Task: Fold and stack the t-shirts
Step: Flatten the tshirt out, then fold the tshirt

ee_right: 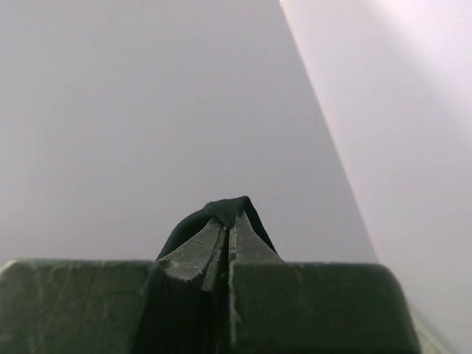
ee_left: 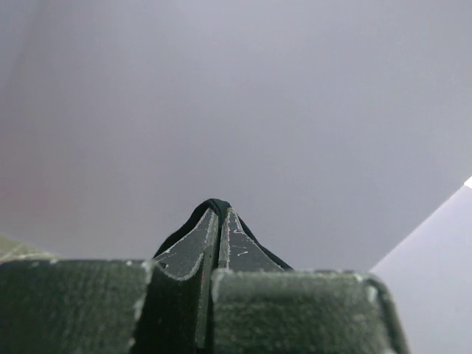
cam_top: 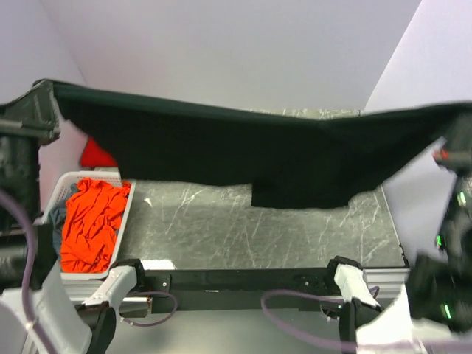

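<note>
The large black t-shirt (cam_top: 258, 151) hangs stretched in the air across the whole table, held at both ends. My left gripper (cam_top: 46, 94) is shut on its left end, raised high at the far left; a sliver of black cloth (ee_left: 214, 205) pokes past the closed fingertips. My right gripper (cam_top: 456, 118) is shut on its right end, raised at the far right, with black cloth (ee_right: 232, 209) over the tips. An orange-red t-shirt (cam_top: 92, 221) lies crumpled in the white basket (cam_top: 66, 181), with grey-blue cloth (cam_top: 57, 216) beside it. A bright red shirt (cam_top: 97, 155) shows behind the basket.
The dark marbled tabletop (cam_top: 243, 228) lies below the hanging shirt. The basket stands at the table's left edge. White walls close the back and right. Both wrist views face the bare wall.
</note>
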### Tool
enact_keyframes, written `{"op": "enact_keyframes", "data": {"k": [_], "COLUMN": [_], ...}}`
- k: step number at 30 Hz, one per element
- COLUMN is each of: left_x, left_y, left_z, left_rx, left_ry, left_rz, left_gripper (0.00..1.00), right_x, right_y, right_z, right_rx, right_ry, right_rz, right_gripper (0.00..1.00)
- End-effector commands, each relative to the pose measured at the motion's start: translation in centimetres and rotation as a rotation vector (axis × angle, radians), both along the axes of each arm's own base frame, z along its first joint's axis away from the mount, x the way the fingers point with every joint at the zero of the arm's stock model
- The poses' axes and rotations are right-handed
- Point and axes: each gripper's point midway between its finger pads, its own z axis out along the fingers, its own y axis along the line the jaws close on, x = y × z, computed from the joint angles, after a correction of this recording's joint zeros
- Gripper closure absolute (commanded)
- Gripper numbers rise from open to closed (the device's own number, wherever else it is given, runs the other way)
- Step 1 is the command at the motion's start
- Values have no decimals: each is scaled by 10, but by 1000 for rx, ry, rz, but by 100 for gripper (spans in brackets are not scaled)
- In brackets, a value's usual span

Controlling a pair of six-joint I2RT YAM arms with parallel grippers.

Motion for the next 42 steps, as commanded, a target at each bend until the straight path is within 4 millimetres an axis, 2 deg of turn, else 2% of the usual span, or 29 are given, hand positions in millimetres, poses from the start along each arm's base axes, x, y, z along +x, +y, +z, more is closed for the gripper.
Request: {"op": "enact_keyframes", "data": {"k": [1,5,7,8,10,11,13,15,16,17,18,19,20,21,23,24,26,27,29,30,31,32,33,34,35,36,38,39,42], "left_x": [-6,-23,-15,-2,24,45,78,122,137,160,186,201,219,245,269,291,311,329,348,362,370,381,392,399,409,416,429,433,442], "left_y": [25,25,20,16,13,10,8,4,3,2,-2,-5,-7,-11,-19,-19,-23,-23,-26,-27,-29,-32,-32,-33,-34,-35,-33,-32,-25], "left_z": [-6,11,10,2,-12,-30,-54,-93,-108,-135,-162,-181,-212,-238,-278,-309,-338,-366,-384,-418,-429,-426,-457,-465,-461,-489,-493,-511,-522], "left_rx": [5,16,30,39,48,55,58,61,61,58,57,56,54,53,46,38,29,23,26,23,26,37,31,35,42,33,32,12,-16], "left_ry": [29,-20,-15,11,53,109,176,264,293,336,396,432,488,524,591,636,676,707,723,779,794,782,834,844,831,877,876,908,916], "left_rz": [148,160,132,108,81,61,38,6,-6,-21,-51,-75,-95,-122,-177,-189,-216,-225,-251,-264,-276,-299,-310,-320,-329,-341,-350,-358,-364], "left_gripper": [99,99,99,99,99,99,99,99,99,99,99,99,99,99,99,99,99,99,99,99,99,99,99,99,99,99,99,99,99], "right_x": [-48,-69,-67,-62,-29,-13,42,84,121,140,173,189,204,233,260,285,308,328,347,365,373,381,394,401,406,417,427,435,442], "right_y": [-41,-40,-40,-39,-38,-33,-35,-36,-38,-39,-43,-46,-48,-53,-57,-60,-60,-61,-60,-59,-60,-57,-59,-60,-61,-61,-63,-61,-59], "right_z": [14,35,45,47,46,43,21,4,-30,-45,-77,-93,-111,-147,-184,-219,-252,-282,-313,-331,-342,-352,-369,-378,-385,-400,-412,-422,-430], "right_rx": [-57,-120,-154,-170,-214,-248,-269,-284,-291,-297,-294,-296,-305,-301,-297,-294,-297,-295,-297,-298,-293,-288,-280,-274,-260,-253,-225,-213,-177], "right_ry": [-37,-95,-111,-107,-55,-27,77,121,212,240,291,315,346,410,477,536,588,640,696,712,726,737,768,782,794,820,838,861,891], "right_rz": [-285,-283,-281,-272,-249,-218,-186,-157,-133,-123,-116,-117,-115,-119,-109,-97,-70,-49,-9,10,21,47,57,64,70,90,119,143,173], "right_gripper": [100,100,100,100,100,100,100,100,100,100,100,100,100,100,100,100,100,100,100,100,100,100,100,100,100,100,100,100,100]}}
